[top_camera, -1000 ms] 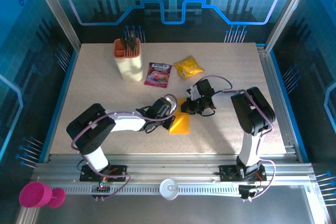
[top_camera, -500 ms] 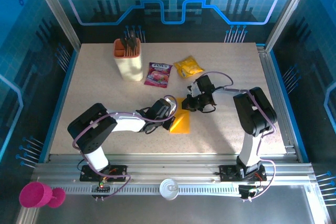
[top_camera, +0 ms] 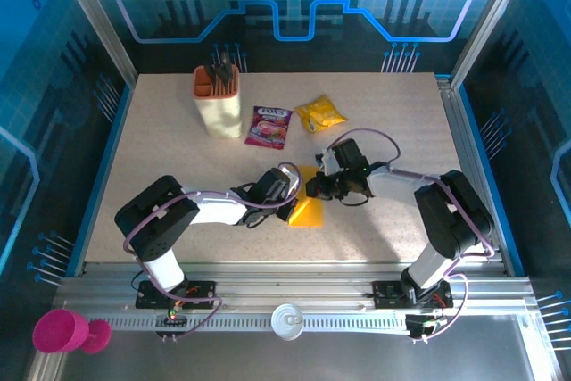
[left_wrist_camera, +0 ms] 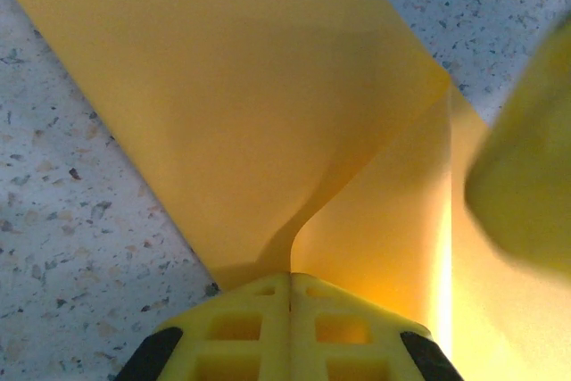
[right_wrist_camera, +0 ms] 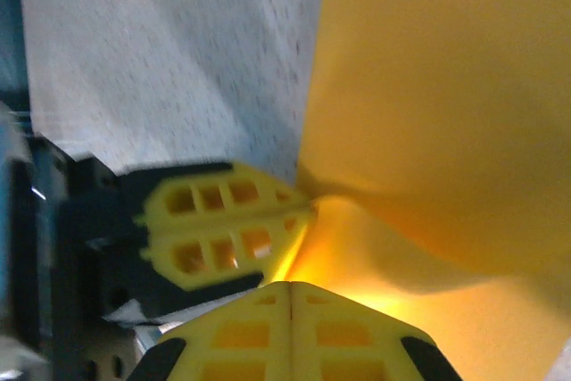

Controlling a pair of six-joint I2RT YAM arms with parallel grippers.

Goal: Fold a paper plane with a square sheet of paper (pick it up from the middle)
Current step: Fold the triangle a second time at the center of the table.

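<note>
Near the middle of the table (top_camera: 178, 158), the paper (top_camera: 306, 211) lies partly creased, with a gripper at each side. Your left gripper (left_wrist_camera: 290, 285) is clenched on one edge and your right gripper (right_wrist_camera: 290, 287) is close beside it. This looks like an early fold in progress. Next, you would carry one edge across, line it up, and press it flat.

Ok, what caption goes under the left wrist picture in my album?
The left gripper pinches the square sheet of paper, one flap curling above the speckled table.
</note>
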